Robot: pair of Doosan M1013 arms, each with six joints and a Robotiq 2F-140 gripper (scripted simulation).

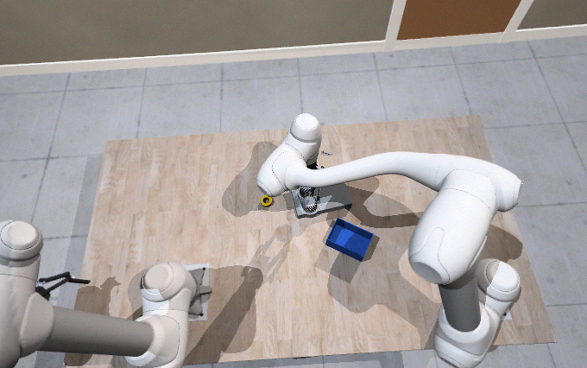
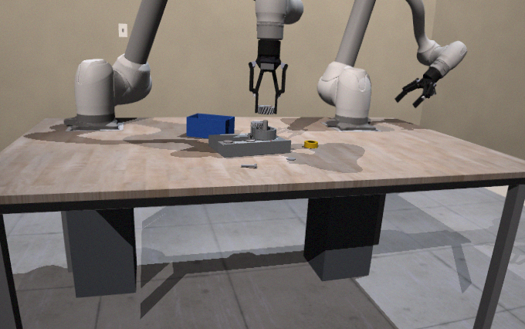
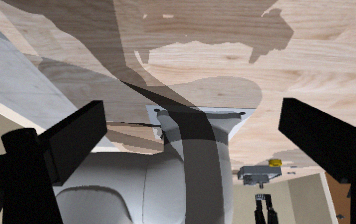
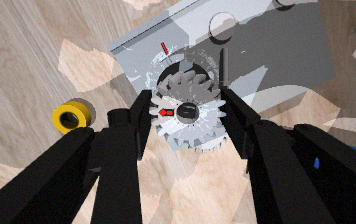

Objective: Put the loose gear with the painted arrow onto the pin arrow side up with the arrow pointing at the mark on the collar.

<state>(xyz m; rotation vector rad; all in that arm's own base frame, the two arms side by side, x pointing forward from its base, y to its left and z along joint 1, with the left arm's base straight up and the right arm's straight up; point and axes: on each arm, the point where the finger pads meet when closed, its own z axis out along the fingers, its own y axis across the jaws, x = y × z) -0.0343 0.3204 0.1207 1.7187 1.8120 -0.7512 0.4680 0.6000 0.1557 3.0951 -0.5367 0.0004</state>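
Observation:
My right gripper (image 2: 265, 112) (image 4: 186, 104) is shut on the loose gear (image 2: 266, 110) (image 4: 204, 119) and holds it in the air above the collar (image 2: 264, 133). The red arrow (image 4: 166, 112) on its upper face points left in the right wrist view. The red mark (image 4: 164, 48) on the collar lies up and left of the gear. The pin (image 2: 265, 124) stands inside the collar; a gap shows between it and the gear in the exterior view. A fixed gear (image 1: 309, 204) (image 2: 255, 125) stands beside the collar. My left gripper (image 2: 406, 101) (image 3: 192, 115) is open and empty, far from the collar.
The grey base block (image 1: 342, 199) (image 2: 255, 148) carries the collar. A blue bin (image 1: 350, 240) (image 2: 208, 127) stands near it. A yellow ring (image 1: 266, 200) (image 2: 310, 144) (image 4: 71, 118), a bolt (image 1: 326, 153) (image 2: 248, 166) and a small disc (image 2: 290, 158) lie on the table.

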